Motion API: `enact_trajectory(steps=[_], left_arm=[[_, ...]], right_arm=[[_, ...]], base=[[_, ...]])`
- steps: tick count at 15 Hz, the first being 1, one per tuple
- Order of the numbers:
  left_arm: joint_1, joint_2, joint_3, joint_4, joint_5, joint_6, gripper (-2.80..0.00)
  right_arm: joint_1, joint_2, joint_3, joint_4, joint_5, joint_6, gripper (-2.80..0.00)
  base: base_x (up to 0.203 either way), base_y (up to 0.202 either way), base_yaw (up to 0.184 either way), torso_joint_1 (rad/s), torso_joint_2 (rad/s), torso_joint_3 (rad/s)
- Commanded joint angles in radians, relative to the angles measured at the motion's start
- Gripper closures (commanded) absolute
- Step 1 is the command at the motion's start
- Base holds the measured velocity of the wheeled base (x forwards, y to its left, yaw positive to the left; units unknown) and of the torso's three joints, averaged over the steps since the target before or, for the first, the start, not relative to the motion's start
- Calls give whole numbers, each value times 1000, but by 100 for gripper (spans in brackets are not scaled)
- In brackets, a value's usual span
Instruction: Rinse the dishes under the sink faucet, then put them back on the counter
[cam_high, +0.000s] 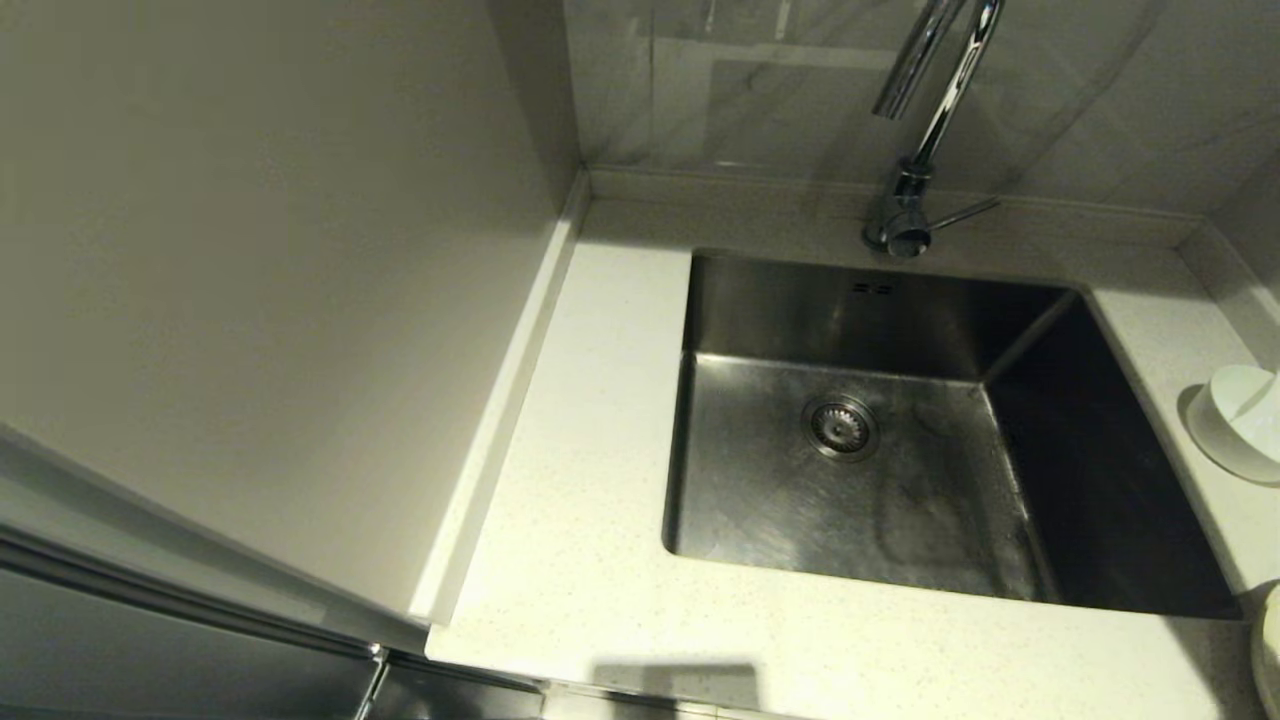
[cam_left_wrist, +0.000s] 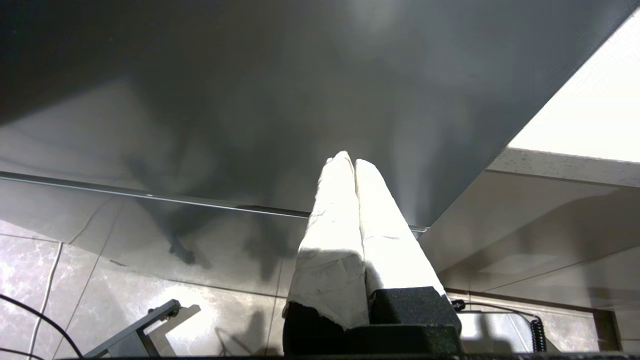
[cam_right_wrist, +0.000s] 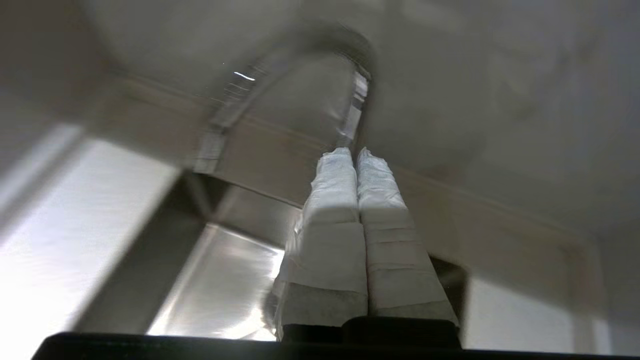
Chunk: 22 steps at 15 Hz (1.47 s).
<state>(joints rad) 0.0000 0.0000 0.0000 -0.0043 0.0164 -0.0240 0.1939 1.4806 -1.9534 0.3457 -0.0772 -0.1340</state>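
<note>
Square steel sink (cam_high: 900, 480) sits empty in the speckled stone counter (cam_high: 570, 560).
Right of the sink, a white bowl (cam_high: 1240, 415) rests apart from a cream plate (cam_high: 1215, 445); the chrome gooseneck faucet (cam_high: 925, 110) rises behind it. Right gripper (cam_right_wrist: 356, 152) faces the faucet and left gripper (cam_left_wrist: 350, 160) hangs in front of a dark panel, both pressed closed, empty.

I see home kitchen. Square steel sink (cam_high: 900, 440) with round drain strainer (cam_high: 840, 427) sunk into speckled off-white counter (cam_high: 580, 540). Chrome gooseneck faucet (cam_high: 925, 120) with side lever behind basin. Glossy marbled wall tiles (cam_high: 760, 90) behind, plain beige panel (cam_high: 250, 280) at my left. White dishes (cam_high: 1240, 420) on counter right of sink.
</note>
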Motion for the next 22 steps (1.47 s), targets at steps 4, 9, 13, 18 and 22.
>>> enact_trajectory(steps=[4, 9, 13, 18, 22], left_arm=[[0, -3, 0, 0, 0, -1, 0], [0, -3, 0, 0, 0, -1, 0], [0, -3, 0, 0, 0, -1, 0], [0, -5, 0, 0, 0, -1, 0], [0, -3, 0, 0, 0, -1, 0]], right_arm=[[72, -423, 282, 144, -2, -34, 0], [-94, -808, 549, 223, -51, 8, 0], [-136, -1096, 709, 230, -77, 58, 0], [-194, -1364, 881, 243, -138, 23, 0], [-197, -1479, 1160, 211, -186, 72, 0]], base=[[0, 0, 0, 0, 0, 0], [0, 0, 0, 0, 0, 0], [0, 0, 0, 0, 0, 0], [0, 0, 0, 0, 0, 0], [0, 0, 0, 0, 0, 0]])
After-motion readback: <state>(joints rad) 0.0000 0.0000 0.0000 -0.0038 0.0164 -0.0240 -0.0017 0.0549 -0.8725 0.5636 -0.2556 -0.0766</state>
